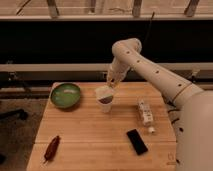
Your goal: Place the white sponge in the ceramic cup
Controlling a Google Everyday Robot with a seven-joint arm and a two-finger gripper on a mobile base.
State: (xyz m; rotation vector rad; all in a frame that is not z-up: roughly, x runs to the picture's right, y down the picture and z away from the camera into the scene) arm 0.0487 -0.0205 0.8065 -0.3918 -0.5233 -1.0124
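The ceramic cup (105, 104) stands upright on the wooden table (90, 132), a little behind its middle. The white sponge (103, 91) sits in the cup's mouth and sticks up above the rim. My gripper (111, 83) hangs just above and to the right of the sponge, at the end of the white arm (150, 67) that reaches in from the right. I cannot see whether the gripper still touches the sponge.
A green bowl (65, 95) stands at the table's back left. A red pepper-like thing (52, 148) lies at the front left. A black phone (136, 141) lies at the front right, with a white bottle (145, 111) behind it.
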